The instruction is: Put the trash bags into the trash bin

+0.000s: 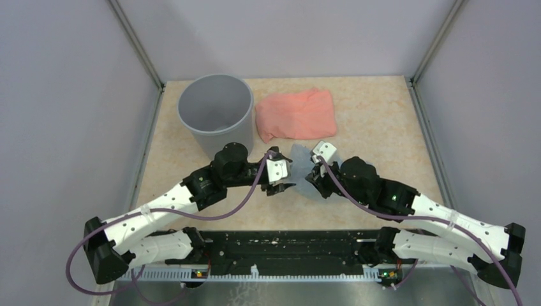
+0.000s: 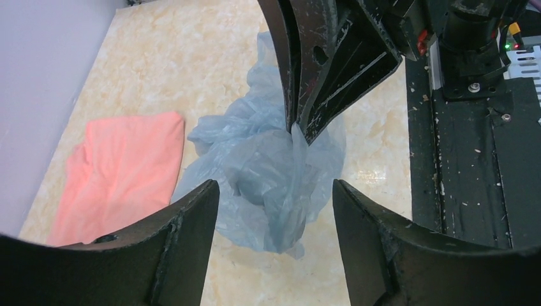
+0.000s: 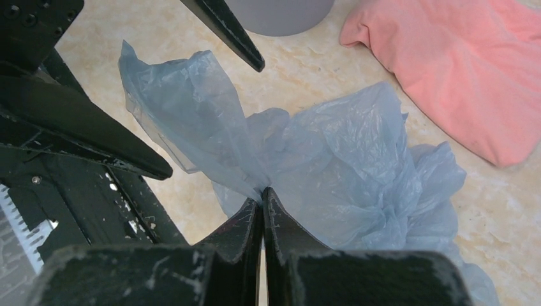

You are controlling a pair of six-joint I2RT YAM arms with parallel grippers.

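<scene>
Enclosure: pale grey walls on three sides, beige marbled desk (image 1: 383, 115) underneath, both arms reaching in from its near edge.
Landmark: trash bin (image 1: 204, 143), grey, upright, mouth open, at the far left of the desk. No blue film shows inside it.
Pink cloth (image 1: 296, 113): folded, just right of the bin. Not part of the job.
Trash bag (image 2: 268, 172): pale blue and crumpled, hanging from the right jaws, right of the bin and nearer the arms than it. It stands apart from the bin wall, on the near side of the pink cloth.
Right jaws: together, clamped on a gathered twist of the bag's film, on the side of the bag away from the bin.
Left jaws: apart and empty, on the bin side of the bag and facing it. In the right wrist view a loose flap (image 3: 185, 108) stands between their tips.
Step, as I read it: a second hold by the left jaws before the carry to the bin.
Doing it well: close well down on the flap, not on its edge, and keep clear of the right jaws.
After that: lift high enough for the hanging bulk to clear the bin rim.
Risk: thin film may slip or tear, or a trailing fold may catch the rim or drag the pink cloth.
</scene>
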